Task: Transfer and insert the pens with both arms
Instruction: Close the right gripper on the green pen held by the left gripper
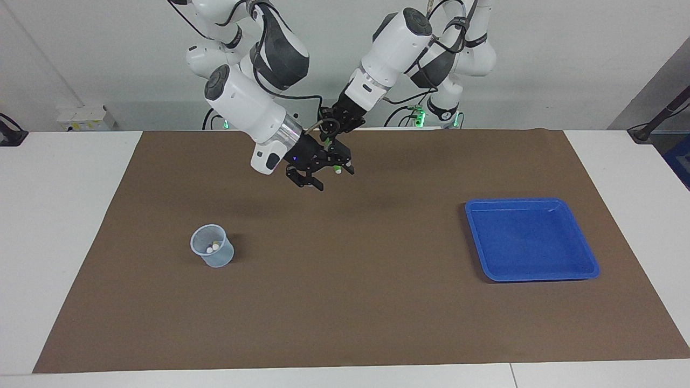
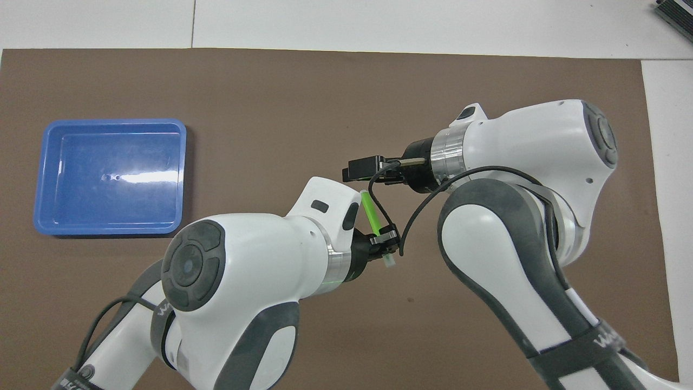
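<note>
A green pen (image 2: 370, 210) hangs in the air over the brown mat, with my left gripper (image 2: 383, 238) shut on its upper part. In the facing view only its white-capped lower end (image 1: 337, 170) shows. That end sits at the open fingers of my right gripper (image 1: 323, 172), which is over the middle of the mat near the robots' edge. Whether those fingers touch the pen I cannot tell. From overhead, the right gripper (image 2: 360, 172) is just past the pen's tip. A clear plastic cup (image 1: 212, 246) holds two small white things.
A blue tray (image 1: 531, 201) lies on the mat toward the left arm's end of the table, and its rim (image 2: 111, 122) also shows from overhead. The cup stands toward the right arm's end, hidden under the right arm in the overhead view.
</note>
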Controlling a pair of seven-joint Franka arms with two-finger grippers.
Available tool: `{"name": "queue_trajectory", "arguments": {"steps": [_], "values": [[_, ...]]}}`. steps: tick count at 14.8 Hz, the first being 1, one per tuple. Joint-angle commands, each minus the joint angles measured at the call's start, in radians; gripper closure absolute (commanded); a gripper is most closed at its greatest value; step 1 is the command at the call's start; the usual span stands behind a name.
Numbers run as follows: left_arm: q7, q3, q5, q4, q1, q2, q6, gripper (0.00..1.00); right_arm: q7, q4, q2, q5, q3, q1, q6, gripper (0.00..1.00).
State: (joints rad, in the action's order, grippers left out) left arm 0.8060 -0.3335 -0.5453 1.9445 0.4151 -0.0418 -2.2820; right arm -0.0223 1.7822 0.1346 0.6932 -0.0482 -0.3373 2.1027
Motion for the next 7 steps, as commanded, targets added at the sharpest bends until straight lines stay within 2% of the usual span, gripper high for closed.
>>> {"name": "queue_trajectory", "arguments": {"steps": [1,3,7], "values": [[0.005,0.019,-0.031,0.033,0.014,-0.01,-0.076,1.0,0.07,0.023,-0.055,0.019,0.001,0.031,-0.081,0.0],[0.007,0.019,-0.034,0.033,0.014,-0.009,-0.093,1.0,0.074,0.042,-0.075,0.008,0.002,0.031,-0.084,0.02],[0.056,0.019,-0.065,0.028,0.043,-0.001,-0.178,1.0,0.073,0.048,-0.075,-0.007,0.001,0.014,-0.043,0.15]]}}
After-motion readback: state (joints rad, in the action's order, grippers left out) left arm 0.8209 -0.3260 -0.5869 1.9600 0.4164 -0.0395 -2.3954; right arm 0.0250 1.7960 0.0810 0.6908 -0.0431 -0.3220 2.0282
